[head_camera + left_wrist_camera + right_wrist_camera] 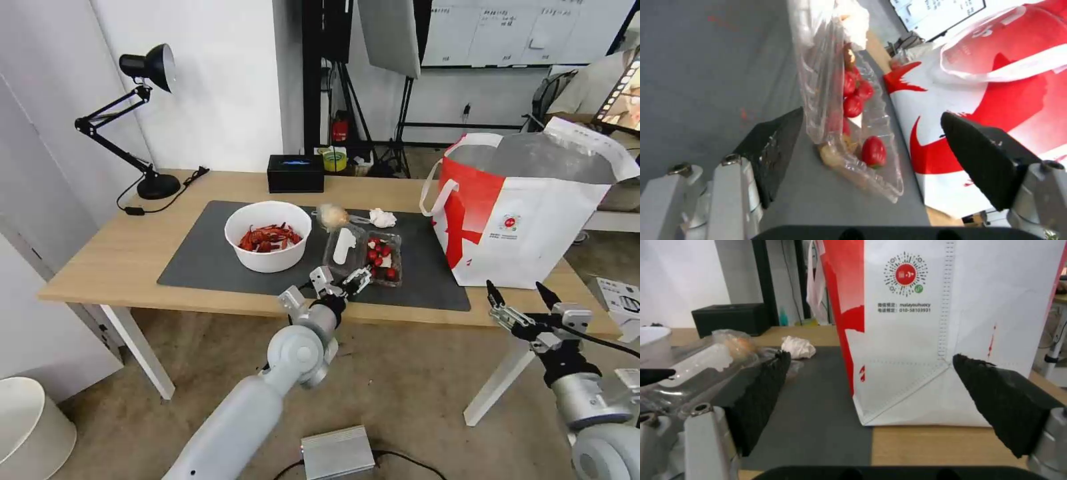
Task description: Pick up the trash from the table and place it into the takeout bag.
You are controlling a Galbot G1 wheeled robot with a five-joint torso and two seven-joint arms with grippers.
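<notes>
From the head view, the takeout bag [533,220] stands on the table [120,260] at the right, with a small round logo. The bowl [268,235] holds red crayfish shells; the clamshell box [365,253], red bits inside, runs front to back. The left gripper [341,279] is wide open at its near end, holding nothing. The right gripper [523,293] hovers open and empty.

In the left wrist view, the clamshell box [849,110] lies between the open fingers [773,146].

In the right wrist view, the takeout bag [951,333] shows "010-58103931" under its logo.

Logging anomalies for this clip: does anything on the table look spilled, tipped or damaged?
Nothing spilled or tipped. The clamshell box lies flipped open on the mat, red bits still inside. The bowl and takeout bag stand upright. The left pincer is open at the box's near edge.
</notes>
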